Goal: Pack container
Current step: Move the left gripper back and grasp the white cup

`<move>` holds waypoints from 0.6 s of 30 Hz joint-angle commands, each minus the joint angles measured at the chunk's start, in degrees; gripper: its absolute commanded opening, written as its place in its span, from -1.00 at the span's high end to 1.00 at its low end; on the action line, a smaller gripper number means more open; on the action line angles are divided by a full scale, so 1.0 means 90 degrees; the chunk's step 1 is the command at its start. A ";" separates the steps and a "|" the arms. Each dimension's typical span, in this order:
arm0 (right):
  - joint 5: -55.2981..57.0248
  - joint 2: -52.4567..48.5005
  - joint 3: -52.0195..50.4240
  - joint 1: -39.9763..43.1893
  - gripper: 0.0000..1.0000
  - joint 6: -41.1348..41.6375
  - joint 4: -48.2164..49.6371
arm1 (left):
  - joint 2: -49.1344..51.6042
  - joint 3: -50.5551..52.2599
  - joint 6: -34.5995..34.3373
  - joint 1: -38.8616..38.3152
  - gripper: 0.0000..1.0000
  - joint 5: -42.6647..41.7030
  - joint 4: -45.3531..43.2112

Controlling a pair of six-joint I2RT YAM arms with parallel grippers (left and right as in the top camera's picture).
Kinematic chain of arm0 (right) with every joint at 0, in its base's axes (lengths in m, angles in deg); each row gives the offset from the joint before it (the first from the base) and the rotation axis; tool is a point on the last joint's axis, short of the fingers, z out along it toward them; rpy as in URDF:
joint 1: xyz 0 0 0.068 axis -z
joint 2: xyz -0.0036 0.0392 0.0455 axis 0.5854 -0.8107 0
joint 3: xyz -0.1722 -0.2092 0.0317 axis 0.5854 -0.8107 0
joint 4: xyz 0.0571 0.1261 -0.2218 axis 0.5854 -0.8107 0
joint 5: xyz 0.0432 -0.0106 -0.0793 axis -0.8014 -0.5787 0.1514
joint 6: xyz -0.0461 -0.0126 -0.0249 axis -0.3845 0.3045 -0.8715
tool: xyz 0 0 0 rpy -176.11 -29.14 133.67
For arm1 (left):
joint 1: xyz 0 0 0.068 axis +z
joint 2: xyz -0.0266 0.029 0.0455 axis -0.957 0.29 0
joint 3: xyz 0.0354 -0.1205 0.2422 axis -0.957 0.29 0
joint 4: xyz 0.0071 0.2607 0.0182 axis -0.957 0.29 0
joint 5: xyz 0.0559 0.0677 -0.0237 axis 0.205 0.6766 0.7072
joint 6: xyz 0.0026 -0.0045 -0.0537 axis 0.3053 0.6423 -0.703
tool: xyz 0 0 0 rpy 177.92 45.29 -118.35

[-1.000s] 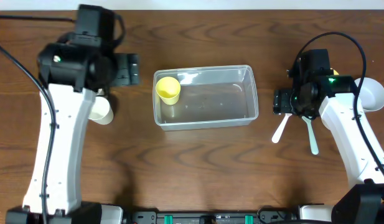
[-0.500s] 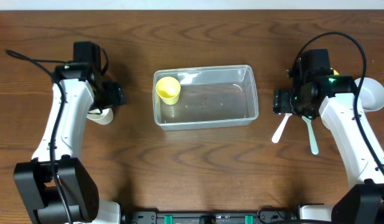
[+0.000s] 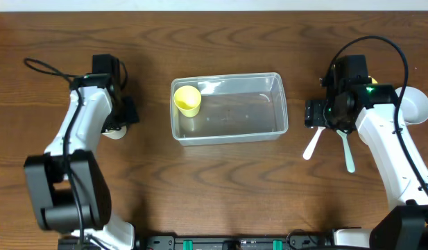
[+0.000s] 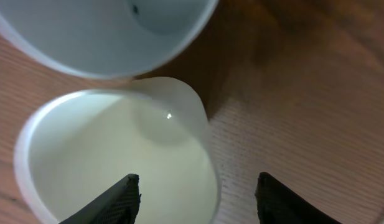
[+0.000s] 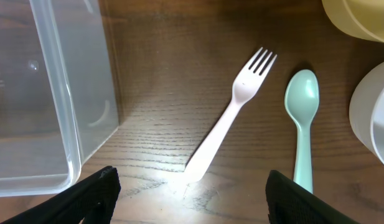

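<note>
The clear container (image 3: 279,104) sits mid-table with a yellow cup (image 3: 187,101) lying in its left end. My left gripper (image 3: 121,118) is open and low over a white cup (image 3: 115,131). In the left wrist view its jaws (image 4: 198,182) straddle the white cup's rim (image 4: 111,155), one finger inside and one outside. My right gripper (image 3: 318,114) is open and empty, right of the container. In the right wrist view its jaws (image 5: 192,177) hover above a white fork (image 5: 232,112), with the container's corner (image 5: 61,106) to the left.
A pale bowl (image 4: 104,31) stands right beside the white cup. A mint spoon (image 5: 302,118) lies next to the fork (image 3: 312,144). A white bowl (image 3: 416,105) and a yellow bowl (image 5: 360,15) stand at the far right.
My left arm has come down from high near the camera, and its open gripper now sits at the white cup. The right arm, fork and spoon have not moved.
</note>
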 commanded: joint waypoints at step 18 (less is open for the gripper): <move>0.0000 -0.0007 0.0119 0.0036 -0.53 -0.0022 -0.0017 | 0.0180 -0.0046 0.0012 0.0022 0.81 -0.0041 0.0041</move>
